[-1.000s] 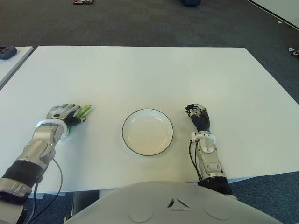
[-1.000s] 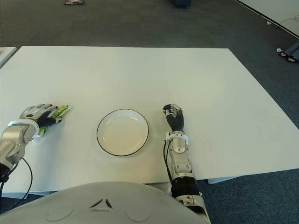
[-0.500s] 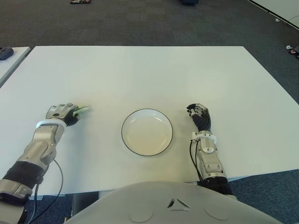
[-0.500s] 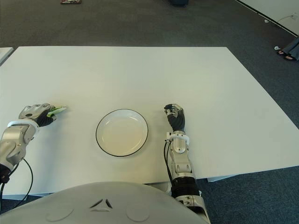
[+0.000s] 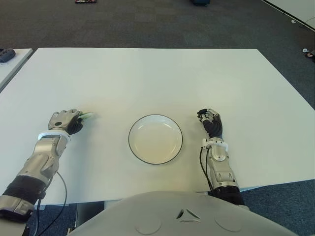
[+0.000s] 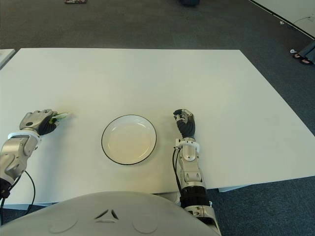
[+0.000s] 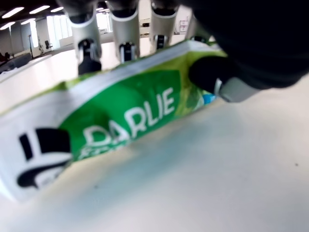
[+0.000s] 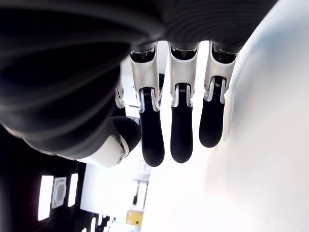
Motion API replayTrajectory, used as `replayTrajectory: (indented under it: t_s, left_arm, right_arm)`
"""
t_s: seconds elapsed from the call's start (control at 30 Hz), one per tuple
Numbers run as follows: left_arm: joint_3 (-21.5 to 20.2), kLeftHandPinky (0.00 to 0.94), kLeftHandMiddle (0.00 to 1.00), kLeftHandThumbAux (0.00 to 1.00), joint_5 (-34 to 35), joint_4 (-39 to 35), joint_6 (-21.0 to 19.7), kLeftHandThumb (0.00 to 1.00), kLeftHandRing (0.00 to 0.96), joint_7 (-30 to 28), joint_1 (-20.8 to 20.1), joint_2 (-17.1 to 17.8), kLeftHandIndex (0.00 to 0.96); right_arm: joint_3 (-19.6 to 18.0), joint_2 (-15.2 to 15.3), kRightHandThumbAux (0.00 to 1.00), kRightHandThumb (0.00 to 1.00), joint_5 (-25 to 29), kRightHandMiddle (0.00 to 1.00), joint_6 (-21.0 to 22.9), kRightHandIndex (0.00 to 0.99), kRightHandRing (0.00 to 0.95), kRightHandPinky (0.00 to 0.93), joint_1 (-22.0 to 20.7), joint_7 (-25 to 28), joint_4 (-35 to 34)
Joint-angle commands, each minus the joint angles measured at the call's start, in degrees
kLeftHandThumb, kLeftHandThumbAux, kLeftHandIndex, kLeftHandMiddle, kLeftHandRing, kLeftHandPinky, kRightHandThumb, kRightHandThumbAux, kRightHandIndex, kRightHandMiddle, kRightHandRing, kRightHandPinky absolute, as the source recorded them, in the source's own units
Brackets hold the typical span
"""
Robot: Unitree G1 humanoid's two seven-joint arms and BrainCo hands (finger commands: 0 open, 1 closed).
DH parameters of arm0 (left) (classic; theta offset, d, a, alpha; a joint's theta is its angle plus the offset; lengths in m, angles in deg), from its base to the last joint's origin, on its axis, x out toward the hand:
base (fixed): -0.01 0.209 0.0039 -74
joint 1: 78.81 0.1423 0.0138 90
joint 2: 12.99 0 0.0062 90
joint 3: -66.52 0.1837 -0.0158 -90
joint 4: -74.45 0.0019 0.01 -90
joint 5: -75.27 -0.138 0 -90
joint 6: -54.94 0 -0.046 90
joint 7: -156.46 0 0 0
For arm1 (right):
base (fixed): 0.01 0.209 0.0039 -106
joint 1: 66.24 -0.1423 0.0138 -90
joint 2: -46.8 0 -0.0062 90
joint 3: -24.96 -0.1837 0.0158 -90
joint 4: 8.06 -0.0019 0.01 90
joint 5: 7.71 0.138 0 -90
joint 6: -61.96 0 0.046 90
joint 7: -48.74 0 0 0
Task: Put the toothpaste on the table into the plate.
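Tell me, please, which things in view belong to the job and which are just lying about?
Job:
- toothpaste, grasped by the left hand
- plate, empty
- table

Lying about:
- right hand, idle, right of the plate
- dark thing on the neighbouring table
- bits on the carpet

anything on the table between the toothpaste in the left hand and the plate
Nothing visible. The left hand is shut on the toothpaste, and only bare table lies between it and the plate. The right hand shows beyond the plate's right side.
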Motion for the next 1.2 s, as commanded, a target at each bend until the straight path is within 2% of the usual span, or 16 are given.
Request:
replayTrajectory:
  t_s: [0.03,0.43,1.1,1.2]
  left_arm:
    - [1.1,0.646,0.559,0.661,0.8,-0.4,0.5,0.843,0.675,-0.9,2.3,-1.5,0.411]
    - [-0.5,0.704,0.56,0.663,0.9,-3.8,0.1,0.845,0.719,0.5,4.2,-2.0,0.416]
    - [-1.7,0.691,0.577,0.666,0.6,-6.2,1.1,0.843,0.719,3.3,4.9,-2.2,0.418]
    - [-2.3,0.697,0.584,0.667,1.3,-6.6,2.6,0.844,0.721,5.1,4.7,-2.5,0.42]
  right_arm:
    - [-0.3,-0.3,0.73,0.71,0.2,0.45,-0.1,0.424,0.42,0.414,-0.6,-0.1,0.1]
    - [-0.2,-0.3,0.731,0.711,0.0,0.444,-0.3,0.423,0.409,0.4,-0.5,-0.5,0.0]
    - [-0.3,-0.4,0.731,0.71,0.0,0.452,-1.2,0.423,0.42,0.413,-0.7,-1.0,0.7]
    - [-0.4,-0.4,0.731,0.71,0.1,0.453,-1.4,0.424,0.421,0.413,-0.9,-1.1,1.0]
